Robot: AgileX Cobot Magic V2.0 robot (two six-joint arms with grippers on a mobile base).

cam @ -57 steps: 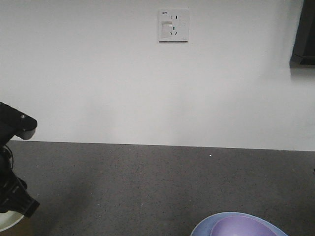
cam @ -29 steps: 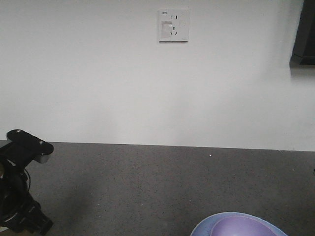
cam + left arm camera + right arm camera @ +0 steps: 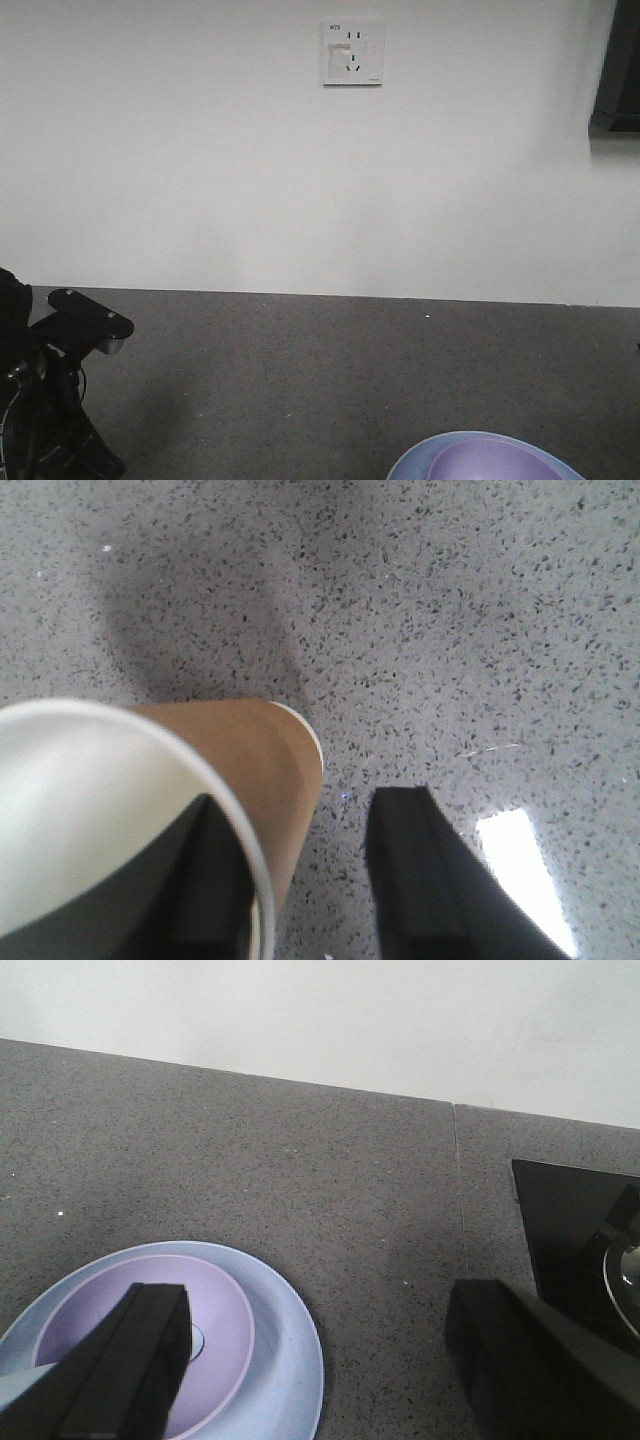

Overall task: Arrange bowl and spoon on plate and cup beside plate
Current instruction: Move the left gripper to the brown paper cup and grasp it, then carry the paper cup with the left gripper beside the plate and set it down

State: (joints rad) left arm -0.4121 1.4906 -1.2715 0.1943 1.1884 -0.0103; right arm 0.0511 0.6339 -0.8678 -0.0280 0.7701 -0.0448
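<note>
Cup step is in hand: bowl (image 3: 170,1335) already sits inside the plate (image 3: 285,1360) at the lower left of the right wrist view, and something pale blue lies in the bowl under the near finger, probably the spoon, but it's mostly hidden so I can't confirm. Left gripper (image 3: 300,875) is closing on the cup (image 3: 255,780) at the lower left of its wrist frame, one finger inside the white interior, the other outside and apart from the brown wall (looks like a rim-wall pinch). Cup is tapered brown paper, white rim, white base band, tilted in this view; can't tell whether its base touches the speckled counter (image 3: 450,610). Next move, as I read it: grip the cup, carry it toward the plate, set it upright just beside the plate rim without nudging it, then let go. Right gripper (image 3: 320,1370) hangs above the plate with its jaws spread, holding nothing.
</note>
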